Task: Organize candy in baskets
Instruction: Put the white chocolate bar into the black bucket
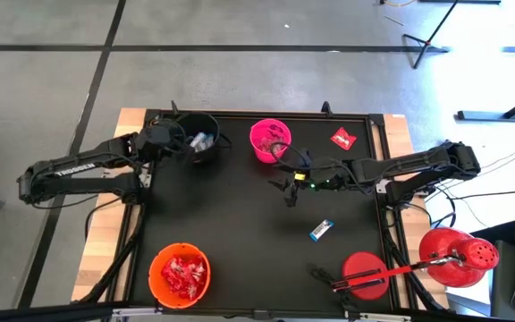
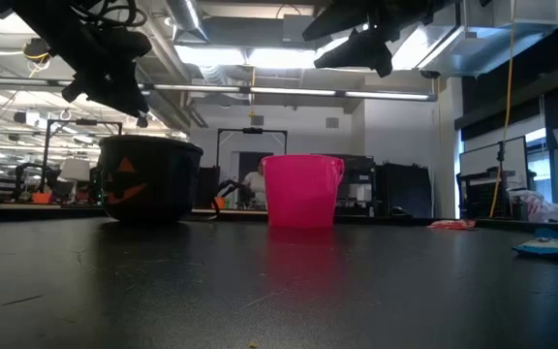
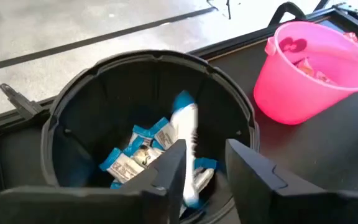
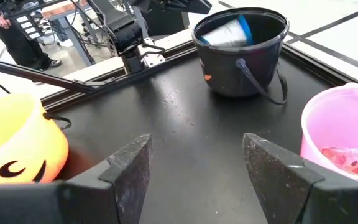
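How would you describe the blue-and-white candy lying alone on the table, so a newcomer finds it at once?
Start at the black table. Between the pink bucket and the flat red disc lies one blue-and-white bar. The other loose candy, near the far edge, is red.

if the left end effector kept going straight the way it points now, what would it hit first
Most likely the blue-and-white bars piled inside the black bucket. The left end effector hangs over the bucket's mouth, aimed down into it, its fingers parted around a bar that appears to be dropping. Depth is hard to judge, so the bucket's inner wall is possible instead.
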